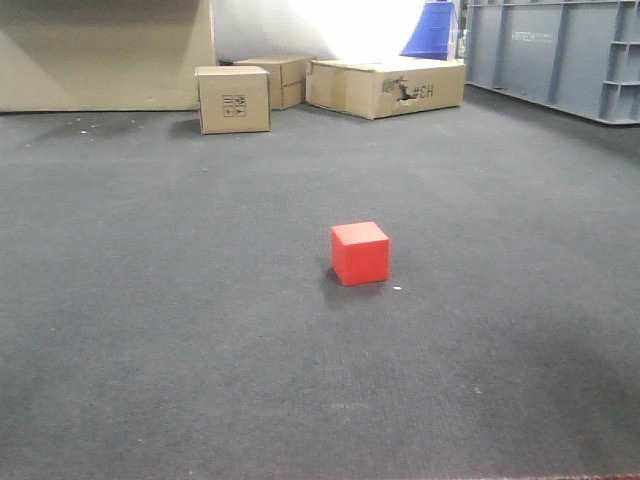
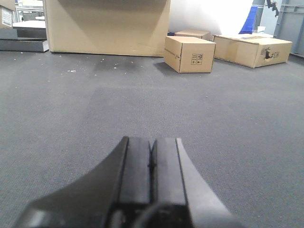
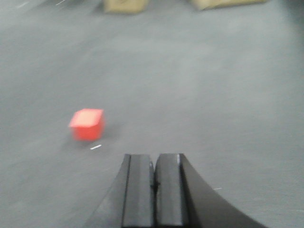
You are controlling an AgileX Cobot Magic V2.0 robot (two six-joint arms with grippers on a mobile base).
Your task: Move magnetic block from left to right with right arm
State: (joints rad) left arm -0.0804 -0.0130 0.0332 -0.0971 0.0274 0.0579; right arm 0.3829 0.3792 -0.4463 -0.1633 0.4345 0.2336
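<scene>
Dark grey carpet [image 1: 150,330] covers the whole floor, with tan cardboard boxes [image 1: 233,98] lined up along the far wall and a grey plastic crate [image 1: 560,55] off to one side of them. Well forward of those boxes, alone on the carpet, sits the red block [image 1: 360,253], flat on one face and touching nothing.

From the right wrist view, which is blurred, the right gripper [image 3: 153,178] has its two fingers pressed together with no gap and nothing between them. The block [image 3: 87,124] lies ahead of it and off to the left, well apart from the fingertips, with a small white fleck [image 3: 95,147] on the carpet just beside the block on the near side. The left gripper [image 2: 151,164] is likewise pressed together and empty, low over the carpet and pointing toward the boxes [image 2: 189,54]; the block does not show in its view.

By my reading, the task is all but done: the block has been moved and set down, and the right arm is drawing back from it. The next move calls for the right arm to go on drawing back to its rest pose, leaving the block where it is. It has already been carried to the right side.
</scene>
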